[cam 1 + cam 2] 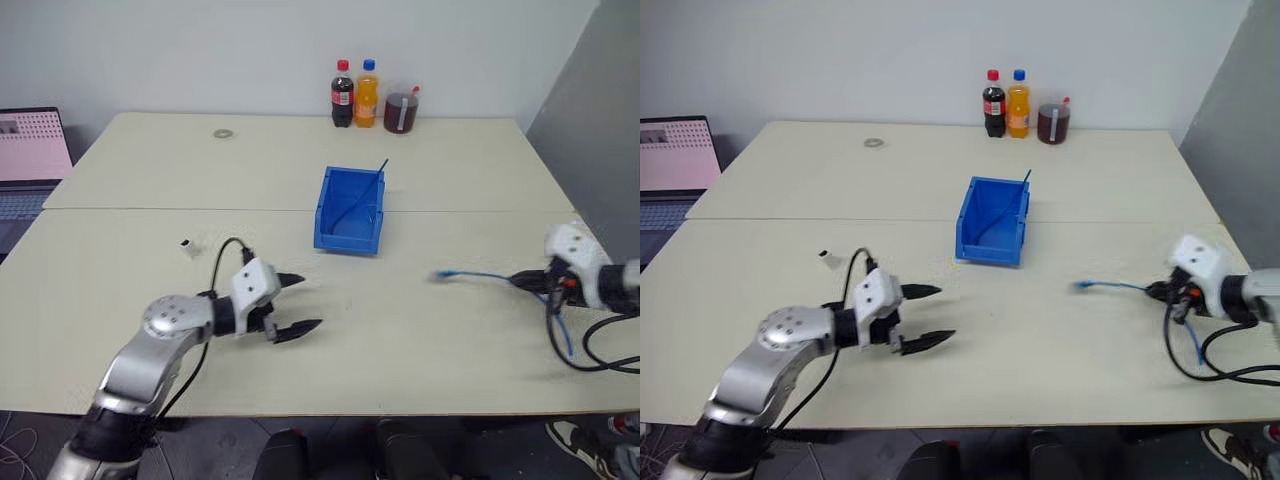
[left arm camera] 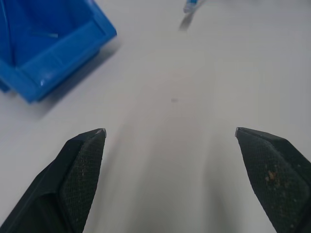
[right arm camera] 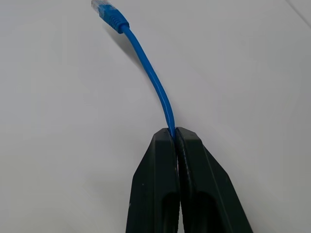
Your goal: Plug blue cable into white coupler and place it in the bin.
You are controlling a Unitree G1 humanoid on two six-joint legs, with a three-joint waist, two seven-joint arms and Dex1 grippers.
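Observation:
My right gripper [image 1: 524, 279] at the table's right edge is shut on the blue cable [image 3: 154, 82], whose clear plug [image 1: 441, 274] sticks out toward the table's middle, just above the surface. The cable's other end [image 1: 562, 330] hangs behind the gripper. The white coupler [image 1: 187, 244] lies on the table at the left, beyond my left gripper [image 1: 302, 303], which stands open with nothing between its fingers. The bin [image 1: 349, 210] sits at the table's centre, with a thin dark blue cable [image 1: 368, 190] leaning inside it.
Two soda bottles [image 1: 354, 94] and a cup of dark drink [image 1: 401, 111] stand at the table's far edge. A small ring [image 1: 222, 133] lies at the back left. A laptop [image 1: 33, 160] sits left of the table.

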